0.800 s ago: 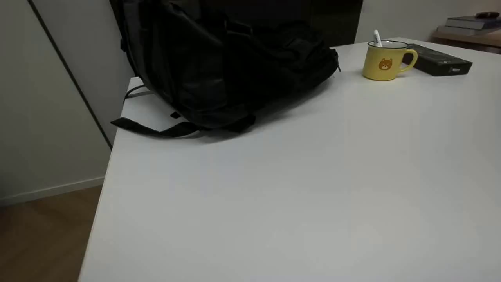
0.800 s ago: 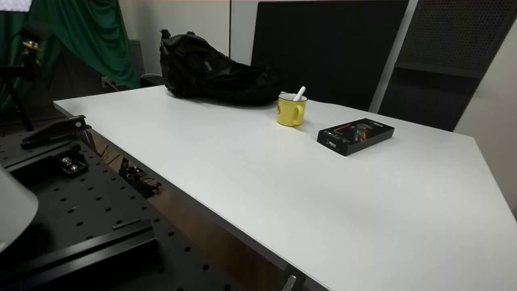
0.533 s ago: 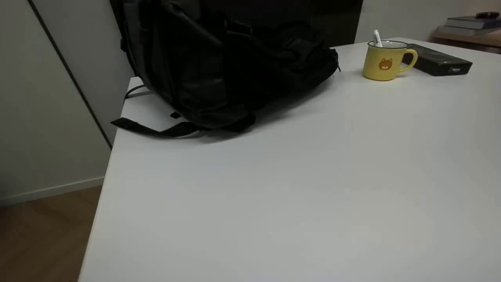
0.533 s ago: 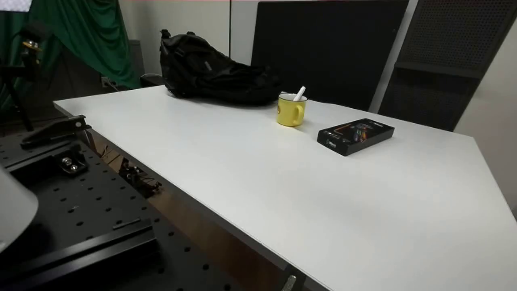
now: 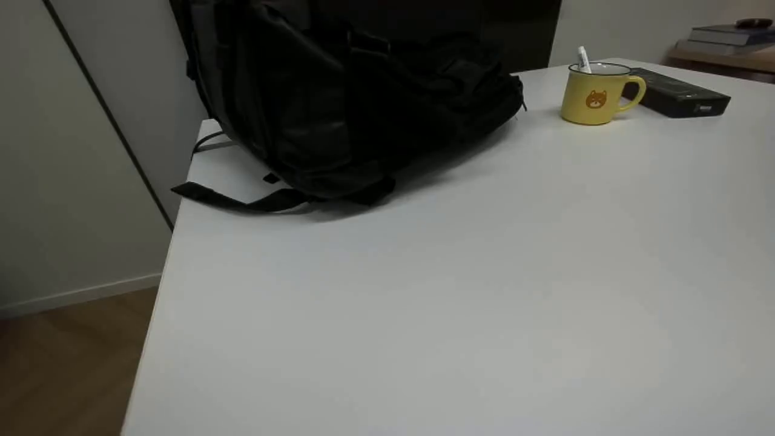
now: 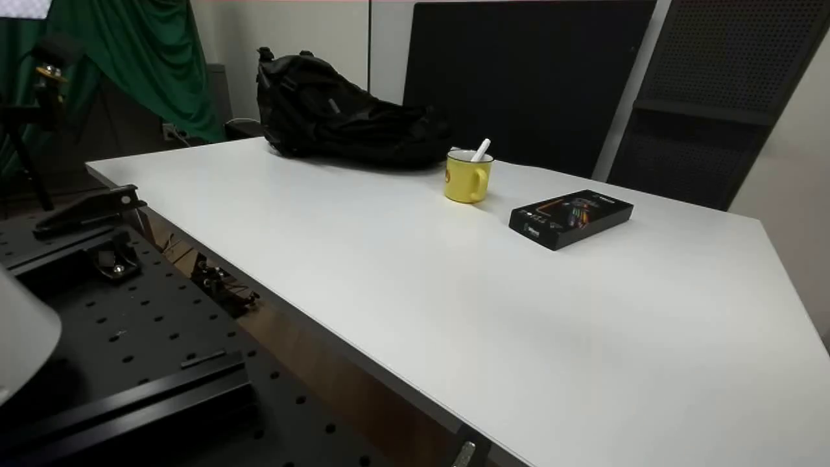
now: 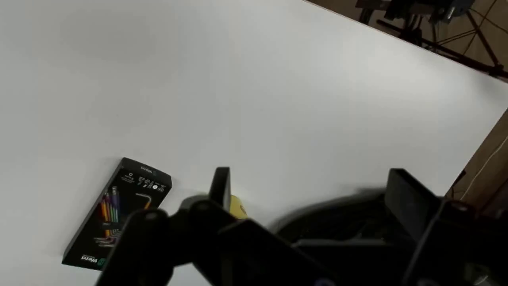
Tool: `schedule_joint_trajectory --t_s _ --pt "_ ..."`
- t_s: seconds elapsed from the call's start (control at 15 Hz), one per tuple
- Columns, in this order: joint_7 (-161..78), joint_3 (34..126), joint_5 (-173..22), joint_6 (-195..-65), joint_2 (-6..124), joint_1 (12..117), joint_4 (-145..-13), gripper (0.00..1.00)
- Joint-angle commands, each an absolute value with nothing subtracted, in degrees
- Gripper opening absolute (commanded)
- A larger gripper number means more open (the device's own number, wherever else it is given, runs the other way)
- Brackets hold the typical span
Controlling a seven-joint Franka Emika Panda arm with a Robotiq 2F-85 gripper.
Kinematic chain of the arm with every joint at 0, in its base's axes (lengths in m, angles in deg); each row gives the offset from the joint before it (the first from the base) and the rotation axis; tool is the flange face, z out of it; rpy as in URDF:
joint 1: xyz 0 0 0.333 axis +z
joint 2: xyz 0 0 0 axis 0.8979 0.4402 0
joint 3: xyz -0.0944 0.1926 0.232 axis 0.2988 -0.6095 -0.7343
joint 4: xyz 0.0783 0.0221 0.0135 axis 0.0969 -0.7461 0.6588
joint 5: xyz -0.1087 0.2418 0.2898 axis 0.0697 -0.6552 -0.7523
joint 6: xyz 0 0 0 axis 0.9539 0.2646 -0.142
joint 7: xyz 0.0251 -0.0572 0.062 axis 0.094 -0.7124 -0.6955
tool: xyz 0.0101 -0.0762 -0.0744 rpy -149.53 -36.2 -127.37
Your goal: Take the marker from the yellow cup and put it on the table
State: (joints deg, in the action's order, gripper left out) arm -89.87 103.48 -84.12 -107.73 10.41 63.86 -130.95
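A marker [image 6: 480,150] is seen tilted inside the yellow cup [image 6: 461,182] on the table [image 6: 363,259] near a black box [image 6: 570,219], while the gripper [image 7: 310,186] is shown spread wide in the wrist view.

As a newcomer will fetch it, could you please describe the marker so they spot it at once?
On the white table, the yellow cup stands between the black backpack and the dark box. The marker leans in it, one end poking out: a slim white stick among bulkier yellow and black things.

one each: marker [image 6: 480,150], cup [image 6: 459,183], table [image 6: 389,272], box [image 6: 564,219], backpack [image 6: 350,130], gripper [image 7: 311,184].
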Motion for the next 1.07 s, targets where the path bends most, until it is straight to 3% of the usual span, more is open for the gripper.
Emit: schedule_joint_trajectory --t_s 0.0,0.53,0.6,1.0 --pt "-93.5 102.7 -89.3 -109.8 20.8 64.3 -128.5 1.00" --pt "-95.9 103.1 -100.3 -113.6 49.4 72.0 -115.5 1.00" --pt "-96.1 96.2 -101.8 -113.2 53.0 65.7 -112.9 1.00" --pt "-90.9 83.6 -99.1 -114.5 73.2 57.4 -94.5 1.00"
